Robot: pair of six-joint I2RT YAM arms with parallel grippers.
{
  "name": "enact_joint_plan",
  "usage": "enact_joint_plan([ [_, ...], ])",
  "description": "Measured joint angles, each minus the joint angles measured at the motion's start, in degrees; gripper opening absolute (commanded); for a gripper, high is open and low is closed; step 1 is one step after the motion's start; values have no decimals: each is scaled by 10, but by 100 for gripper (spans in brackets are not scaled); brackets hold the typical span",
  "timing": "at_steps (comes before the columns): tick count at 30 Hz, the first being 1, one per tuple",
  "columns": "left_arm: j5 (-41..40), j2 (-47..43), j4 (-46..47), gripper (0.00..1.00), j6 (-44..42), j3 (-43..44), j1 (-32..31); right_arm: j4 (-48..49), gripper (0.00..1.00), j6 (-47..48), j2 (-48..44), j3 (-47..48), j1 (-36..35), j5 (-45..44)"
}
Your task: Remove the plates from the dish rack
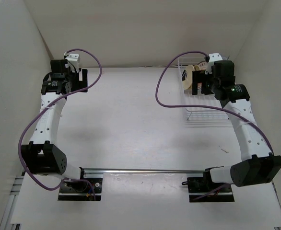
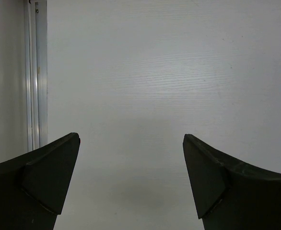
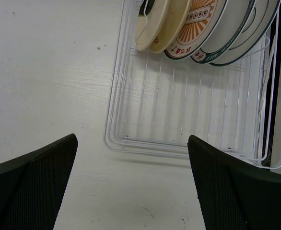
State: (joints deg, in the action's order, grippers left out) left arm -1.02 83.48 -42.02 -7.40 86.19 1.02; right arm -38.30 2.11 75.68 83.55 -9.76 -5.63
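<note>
Several plates [image 3: 200, 19] are standing on edge, leaning face to face in a row across the far end of the dish rack [image 3: 115, 96], whose long axis is running away from the arms on the right of the table [image 1: 131, 120]. The right gripper [image 3: 132, 139] is hovering with jaws spread above the rack's near end; it should, I judge, be straddling one rim, the end-of-row cream-tan plate [image 3: 162, 24] first, and lifting straight up off the wires. The left gripper [image 2: 131, 136] is hanging spread wide at far left.

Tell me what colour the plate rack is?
The dish rack is white; right wrist view shows best.
</note>
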Motion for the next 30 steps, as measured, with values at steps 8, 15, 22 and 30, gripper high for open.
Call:
enact_joint_plan([
  [8, 13, 5, -3, 100, -6, 9, 0, 2, 99, 9, 39, 33, 0, -15],
  [15, 13, 6, -2, 100, -7, 19, 0, 19, 99, 17, 86, 76, 8, -56],
  [22, 14, 9, -2, 100, -10, 20, 0, -12, 99, -2, 187, 153, 54, -37],
  [30, 15, 19, -2, 100, -14, 25, 0, -36, 91, 5, 307, 282, 53, -17],
])
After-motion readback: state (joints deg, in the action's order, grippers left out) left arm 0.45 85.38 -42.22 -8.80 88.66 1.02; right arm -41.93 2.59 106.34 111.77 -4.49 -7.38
